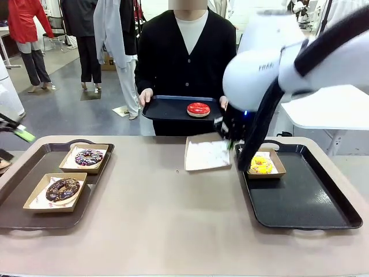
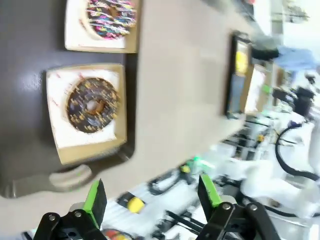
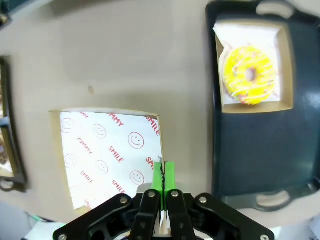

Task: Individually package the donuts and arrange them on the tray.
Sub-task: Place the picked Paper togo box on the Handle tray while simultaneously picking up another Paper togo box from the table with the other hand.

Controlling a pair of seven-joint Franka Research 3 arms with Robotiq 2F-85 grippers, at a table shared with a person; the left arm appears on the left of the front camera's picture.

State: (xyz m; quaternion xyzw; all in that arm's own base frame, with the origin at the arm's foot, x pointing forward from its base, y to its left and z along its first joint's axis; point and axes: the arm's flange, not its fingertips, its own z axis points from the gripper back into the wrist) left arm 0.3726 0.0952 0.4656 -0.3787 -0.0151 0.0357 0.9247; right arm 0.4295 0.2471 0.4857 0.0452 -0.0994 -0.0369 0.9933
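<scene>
Two dark trays flank a tan table (image 1: 173, 225): the left tray (image 1: 17, 184) carries the chocolate donut (image 1: 63, 188) and sprinkled donut (image 1: 89, 156) in card boxes, the right tray (image 1: 305, 202) the boxed yellow donut (image 1: 260, 165). A person across the table holds a third tray (image 1: 167, 109) bearing the red donut (image 1: 198, 109). The right gripper (image 3: 162, 170), pads pressed together, hangs at the edge of an empty paper-lined box (image 3: 107, 155); the left gripper (image 2: 152, 197) stands spread wide, holding nothing.

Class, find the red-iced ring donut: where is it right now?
In the front view, the red-iced ring donut lies on the dark tray held by the person at the table's far side, beyond the empty paper-lined box.
</scene>
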